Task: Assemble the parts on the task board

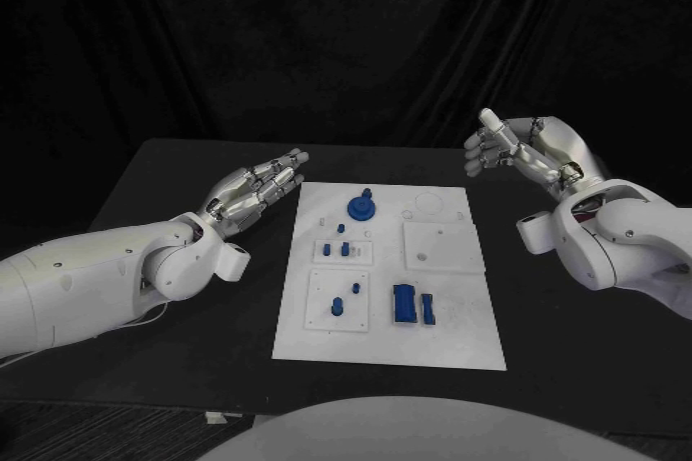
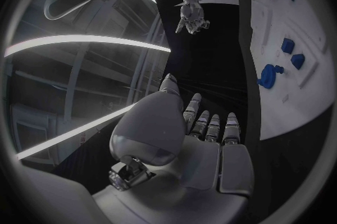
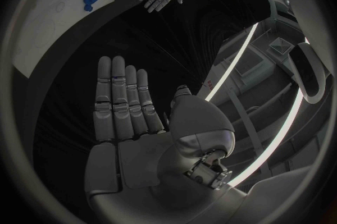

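Hands flank the task board [image 1: 447,351], which lies in the middle of the black table [image 1: 173,171] with blue parts [image 1: 414,303] on it. Left hand [image 1: 260,189] hovers beside its left edge, fingers straight, holding nothing. Right hand [image 1: 526,149] hangs off its far right corner, fingers close together and partly bent, empty too.

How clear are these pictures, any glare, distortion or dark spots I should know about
Head view: dim but sharp; the white task board stands out brightly against the black table, blue parts legible. Left wrist view: fisheye bends the board's edge; bright light strips glare behind the left hand. Right wrist view: same curving, same strips beside the right hand.
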{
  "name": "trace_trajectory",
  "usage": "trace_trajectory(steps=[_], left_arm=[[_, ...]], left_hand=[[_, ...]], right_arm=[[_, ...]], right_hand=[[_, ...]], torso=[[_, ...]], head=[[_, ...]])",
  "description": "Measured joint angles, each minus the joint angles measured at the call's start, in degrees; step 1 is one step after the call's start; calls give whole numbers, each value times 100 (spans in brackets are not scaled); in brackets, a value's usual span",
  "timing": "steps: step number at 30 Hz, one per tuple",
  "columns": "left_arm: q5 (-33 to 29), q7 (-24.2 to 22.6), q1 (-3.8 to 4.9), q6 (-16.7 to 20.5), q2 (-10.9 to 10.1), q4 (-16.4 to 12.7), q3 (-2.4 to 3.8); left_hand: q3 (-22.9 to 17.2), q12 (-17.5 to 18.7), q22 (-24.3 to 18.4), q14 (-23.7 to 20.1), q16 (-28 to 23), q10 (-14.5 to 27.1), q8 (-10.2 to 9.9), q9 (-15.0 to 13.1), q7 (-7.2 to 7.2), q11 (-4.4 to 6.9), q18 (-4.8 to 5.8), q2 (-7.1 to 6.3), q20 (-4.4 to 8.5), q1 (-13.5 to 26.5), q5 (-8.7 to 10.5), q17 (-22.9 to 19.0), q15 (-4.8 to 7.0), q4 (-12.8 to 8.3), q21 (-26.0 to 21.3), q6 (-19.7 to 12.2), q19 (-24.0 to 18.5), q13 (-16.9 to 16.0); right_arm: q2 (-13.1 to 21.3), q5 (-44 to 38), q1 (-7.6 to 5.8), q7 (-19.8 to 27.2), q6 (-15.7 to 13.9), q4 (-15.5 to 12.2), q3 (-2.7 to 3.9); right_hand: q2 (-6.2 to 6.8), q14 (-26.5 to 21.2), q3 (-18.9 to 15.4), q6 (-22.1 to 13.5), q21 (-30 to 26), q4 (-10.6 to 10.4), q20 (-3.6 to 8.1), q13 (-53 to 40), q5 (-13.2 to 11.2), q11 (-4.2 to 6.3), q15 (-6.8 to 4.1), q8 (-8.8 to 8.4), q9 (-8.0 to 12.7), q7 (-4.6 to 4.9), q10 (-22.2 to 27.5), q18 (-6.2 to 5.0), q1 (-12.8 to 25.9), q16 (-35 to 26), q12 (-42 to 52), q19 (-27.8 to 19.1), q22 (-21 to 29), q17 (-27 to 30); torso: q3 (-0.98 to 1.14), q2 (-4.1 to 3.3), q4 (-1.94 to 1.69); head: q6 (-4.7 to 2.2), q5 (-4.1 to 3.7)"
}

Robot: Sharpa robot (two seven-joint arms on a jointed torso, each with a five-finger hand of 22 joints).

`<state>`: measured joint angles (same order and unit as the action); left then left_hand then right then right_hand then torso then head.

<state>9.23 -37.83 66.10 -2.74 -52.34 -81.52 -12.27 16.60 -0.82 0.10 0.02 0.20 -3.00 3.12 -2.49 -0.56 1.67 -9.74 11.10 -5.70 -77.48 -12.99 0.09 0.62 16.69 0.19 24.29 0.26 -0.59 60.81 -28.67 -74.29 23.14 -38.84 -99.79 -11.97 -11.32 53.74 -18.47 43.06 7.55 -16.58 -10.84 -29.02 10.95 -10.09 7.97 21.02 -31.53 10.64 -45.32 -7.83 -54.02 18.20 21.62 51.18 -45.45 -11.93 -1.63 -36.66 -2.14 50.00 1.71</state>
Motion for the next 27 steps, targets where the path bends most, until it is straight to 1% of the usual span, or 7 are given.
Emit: trace_trajectory(steps=[3, 6, 12, 15, 17, 20, 27], left_arm=[[55, -31, -18, 90, 7, -2, 0], [96, -48, -40, 159, 8, -12, -1], [147, -68, -78, 247, 9, -15, -2], [145, -50, -78, 252, 9, -12, -3], [142, -41, -78, 258, 9, -12, 4], [129, -18, -96, 316, 28, -31, 60], [37, 83, -198, 777, 184, -192, 308]], left_hand=[[53, 25, -4, 0, 0, 163, -68, 31, 163, 163, 0, 28, 21, 177, 146, -3, 41, 7, 0, -351, -21, 22], [53, 25, -5, 0, 0, 206, -91, 46, 260, 255, 0, 28, 43, 177, 106, -4, 82, 7, 0, -545, -38, 26], [53, 25, -5, 0, 0, 229, -116, 60, 363, 335, -1, 28, 242, 177, 29, -4, 82, 7, 0, -752, -27, 33], [-76, 48, -4, 0, 0, 249, -172, 106, 267, 243, 3, -59, 375, 790, 100, -4, 82, -121, 0, -873, -23, 38], [-173, 48, -4, 0, 0, 258, -198, 140, 227, 147, 97, -123, 410, 1220, 176, -4, 82, -218, 0, -973, -21, 40], [-339, 47, -4, -1, 0, 273, -237, 179, 163, 25, 142, -235, 454, 1957, 304, -3, 81, -384, 0, -1138, -17, 45], [-678, 47, -4, 0, 0, 297, -263, 226, 87, -72, 318, -459, 515, 3455, 563, -2, 18, -724, 0, -1477, -23, 52]], right_arm=[[-103, 366, 139, 444, 14, 124, -1], [-192, 637, 223, 717, 151, 227, -3], [-262, 947, 285, 977, 575, 350, -2], [-273, 959, 290, 979, 592, 354, 4], [-295, 965, 306, 979, 588, 365, 32], [-412, 1017, 398, 975, 562, 416, 152], [-1023, 1478, 903, 934, 342, 689, 708]], right_hand=[[63, -1305, -130, -524, -406, -2, -353, 939, -63, -131, 289, -670, 832, -204, 1171, 164, -389, -758, -829, -1342, 1054, 548], [113, -2939, -169, -1513, -534, -9, -502, 1455, -174, -57, 233, -1232, 1556, -915, 2445, 294, -535, -1254, -1154, -3425, 2646, 847], [113, -4139, -169, -1860, -644, -9, -536, 1827, -262, 137, 126, -1353, 2124, -1155, 3357, 294, -533, -1254, -863, -4682, 3882, 924], [447, -4660, 665, -2893, -735, 693, 136, 2282, -613, 506, -266, -1891, 2560, -1072, 3851, 743, 1822, -1775, -1399, -5088, 4411, 1170], [646, -4862, 979, -3266, -735, 946, 386, 2615, -979, 880, -666, -2051, 2877, -1066, 4074, 742, 2763, -1800, -1599, -5111, 4509, 1183], [1098, -5324, 1428, -3720, -735, 1541, 923, 2879, -1075, 1006, -790, -2082, 3128, -1064, 4492, 743, 3908, -1800, -2114, -5115, 4537, 1187], [1135, -5343, 1832, -4286, -735, 1658, 1054, 2897, -1075, 1008, -796, -2082, 3146, -1065, 4513, 742, 5268, -1799, -2142, -5117, 4540, 1188]], torso=[[0, 4, 6], [1, 12, 7], [7, 23, 12], [8, 23, 12], [9, 26, 12], [12, 39, 17], [40, 133, 54]], head=[[0, 2], [0, 15], [0, 18], [-2, 14], [-15, 14], [-81, 15], [-443, -32]])
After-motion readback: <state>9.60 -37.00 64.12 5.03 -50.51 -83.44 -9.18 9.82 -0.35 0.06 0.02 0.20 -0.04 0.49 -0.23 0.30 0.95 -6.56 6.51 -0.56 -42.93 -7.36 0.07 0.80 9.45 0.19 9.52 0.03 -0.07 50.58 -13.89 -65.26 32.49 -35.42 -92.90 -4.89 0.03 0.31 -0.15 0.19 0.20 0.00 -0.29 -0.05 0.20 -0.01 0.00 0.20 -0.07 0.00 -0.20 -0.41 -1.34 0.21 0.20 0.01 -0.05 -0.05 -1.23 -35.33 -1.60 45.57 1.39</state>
